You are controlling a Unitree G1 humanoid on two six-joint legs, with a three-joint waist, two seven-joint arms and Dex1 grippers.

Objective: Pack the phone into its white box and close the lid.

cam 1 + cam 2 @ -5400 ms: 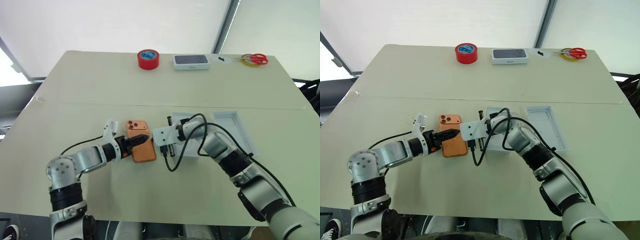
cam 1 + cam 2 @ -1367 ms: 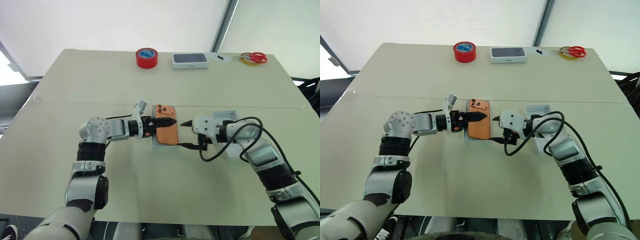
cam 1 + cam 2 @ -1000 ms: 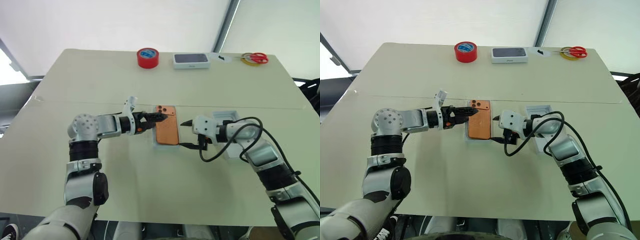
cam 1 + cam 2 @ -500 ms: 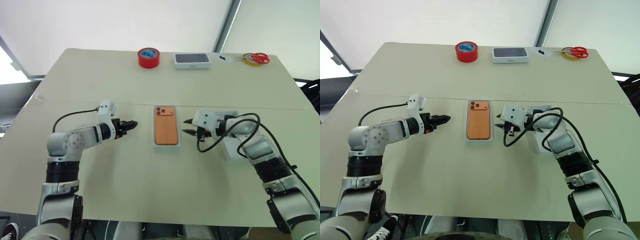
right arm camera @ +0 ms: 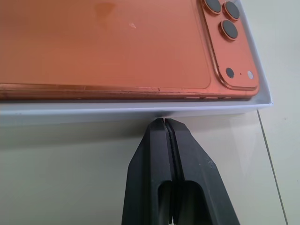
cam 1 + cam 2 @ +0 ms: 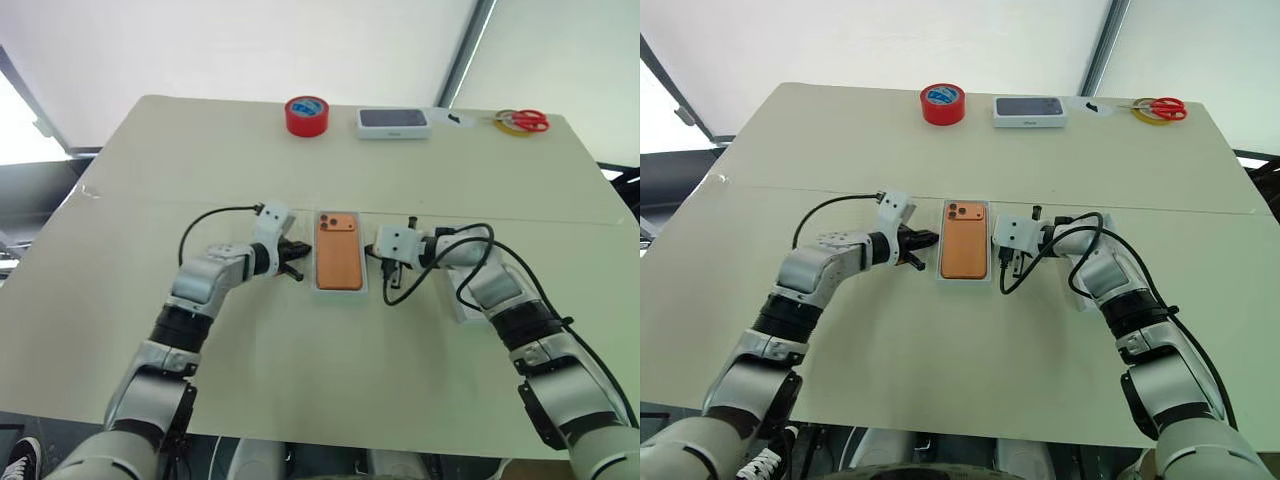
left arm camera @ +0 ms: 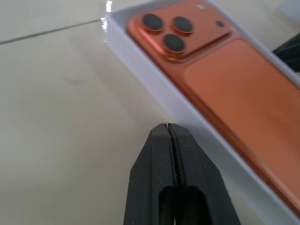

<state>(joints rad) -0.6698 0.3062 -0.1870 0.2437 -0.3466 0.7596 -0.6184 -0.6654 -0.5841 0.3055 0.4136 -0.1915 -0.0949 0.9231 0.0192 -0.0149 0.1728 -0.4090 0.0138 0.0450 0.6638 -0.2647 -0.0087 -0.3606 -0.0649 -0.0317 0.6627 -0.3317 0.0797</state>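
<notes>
The smooth orange phone [image 6: 339, 262] lies flat in the thin-walled white box [image 6: 318, 287]. The left gripper [image 7: 168, 127] and right gripper [image 5: 165, 123], both pressed together, flank its long edges, bare table [image 6: 300, 370] around.

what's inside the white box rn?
The orange phone lies flat inside the white box, camera lenses up. It covers the box floor, so anything under it can't be seen.

Satin orange phone [image 7: 234, 89], smooth white box [image 7: 154, 89], seemingly cardboard
</notes>
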